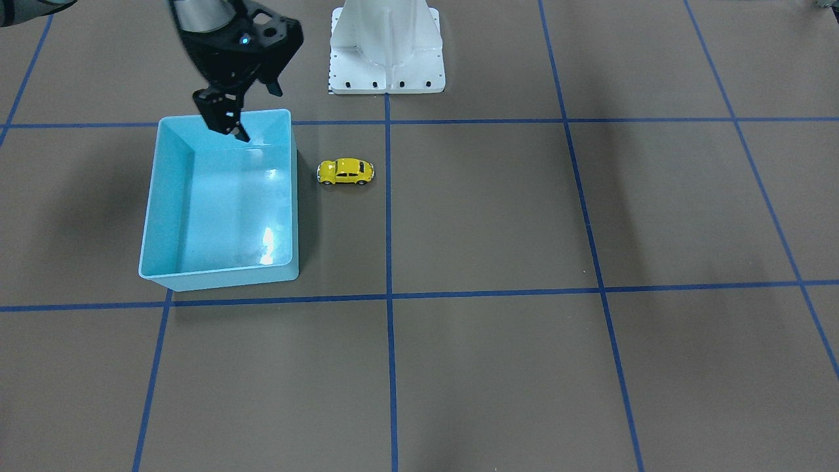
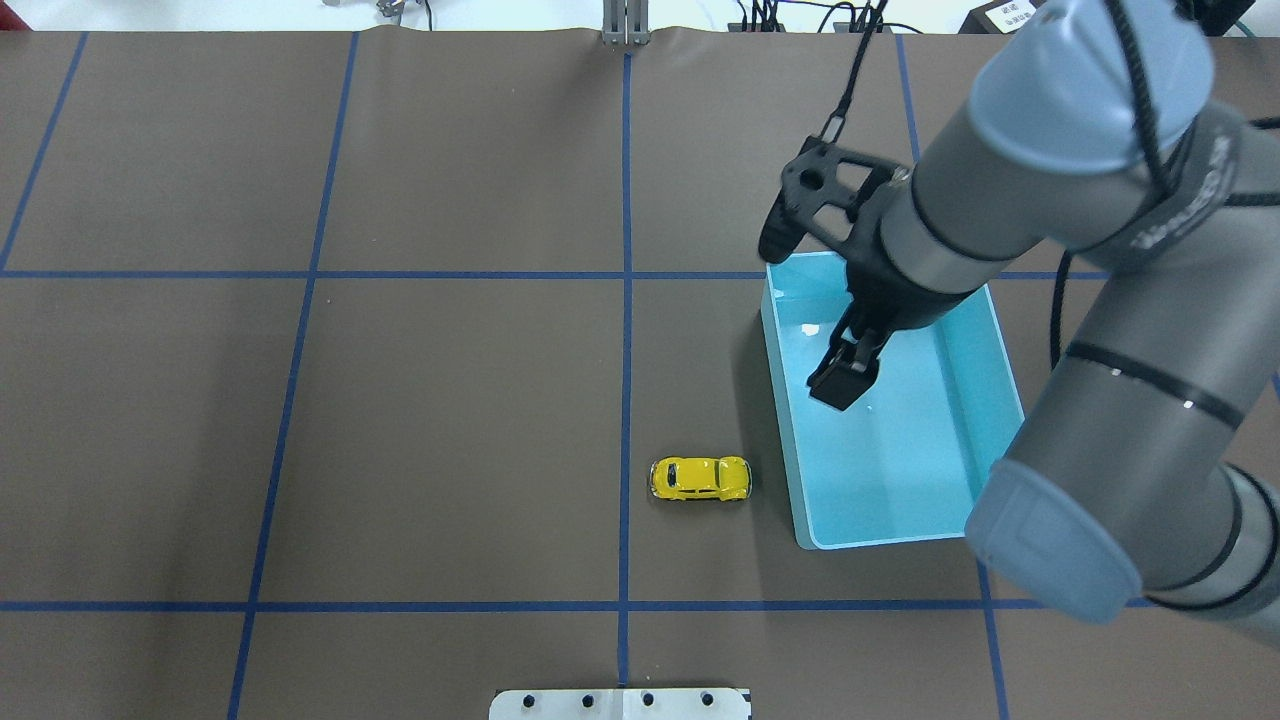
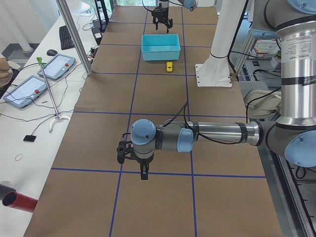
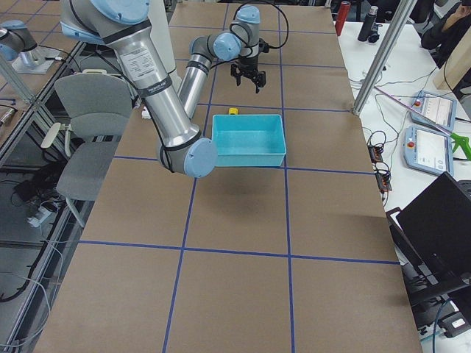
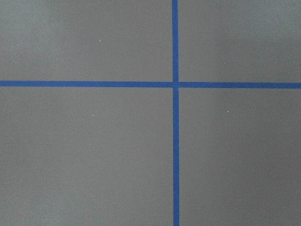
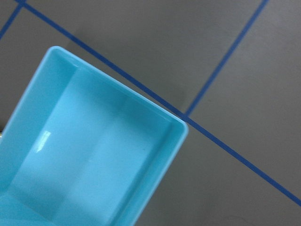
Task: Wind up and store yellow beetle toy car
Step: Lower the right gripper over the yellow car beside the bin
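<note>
**A:** Where is the yellow beetle toy car [image 2: 700, 478] relative to the working end?

**B:** It stands on its wheels on the table [image 2: 450, 400], just beside the long wall of the light blue bin [image 2: 783, 400] but outside it and not touching. In the overhead view it lies at about 8 o'clock from the right gripper [image 2: 845, 385], which hangs above the bin's interior.

**A:** And its long axis?

**B:** It runs 3 to 9 o'clock in that view, square to the bin wall (so the flanks face 12 and 6). I judge that a grasp across the flanks would need the fingers lined up along 12 to 6.

**A:** Which arm is closer?

**B:** The right one, by a lot. The left gripper [image 3: 142, 172] sits well apart down the table, and its wrist camera sees only blue tape lines [image 5: 175, 141].

**A:** What is the right arm's pose?

**B:** It reaches forward over the bin with the wrist bent down and the fingers pointing toward the bin floor. It carries nothing. The fingers are wide apart. So are those of the left gripper, which is seen only from the side.
</note>
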